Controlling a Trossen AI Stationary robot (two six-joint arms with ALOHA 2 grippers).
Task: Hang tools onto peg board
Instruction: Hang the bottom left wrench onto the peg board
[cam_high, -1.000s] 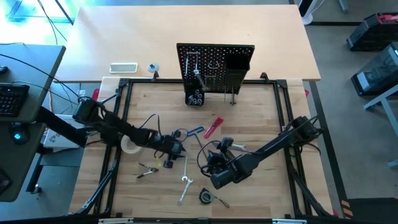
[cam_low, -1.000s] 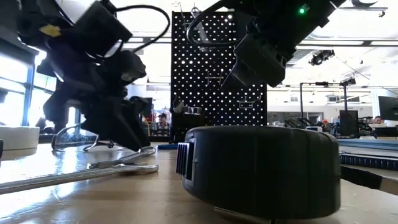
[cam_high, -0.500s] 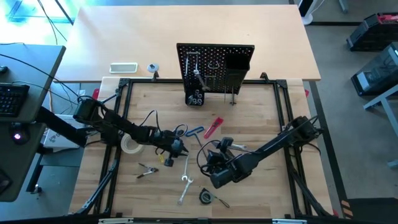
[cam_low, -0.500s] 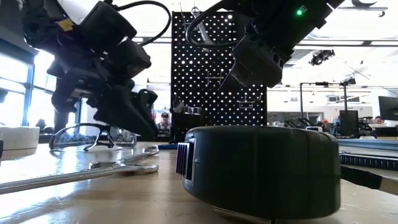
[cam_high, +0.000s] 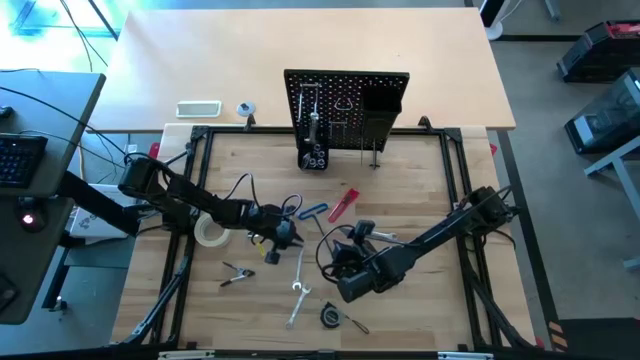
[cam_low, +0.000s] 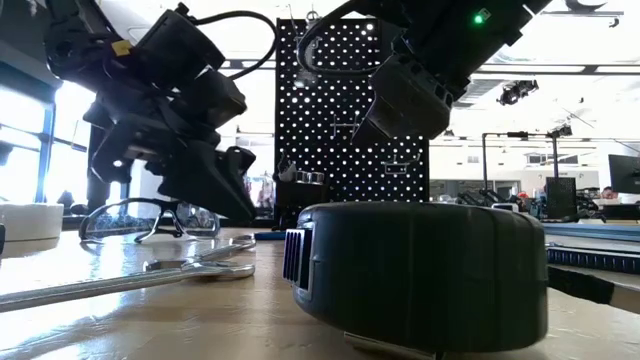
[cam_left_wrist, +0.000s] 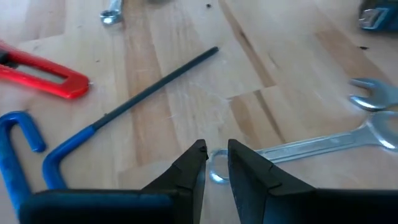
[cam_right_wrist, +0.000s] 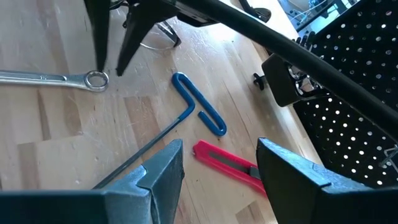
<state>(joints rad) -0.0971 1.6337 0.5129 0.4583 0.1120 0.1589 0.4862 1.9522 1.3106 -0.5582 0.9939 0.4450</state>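
Ahead of left gripper: ring end of long silver wrench between the narrow jaws.
Beside it: blue-handled hex key, red-handled tool.
Elsewhere: more wrenches and a tape measure on the wooden desk.

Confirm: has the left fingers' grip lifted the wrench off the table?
No, the silver wrench lies flat on the table, its ring end between the left fingers.

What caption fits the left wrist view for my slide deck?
Left hand poised over the ring end of a silver wrench, with a blue-handled hex key and red-handled tool nearby.
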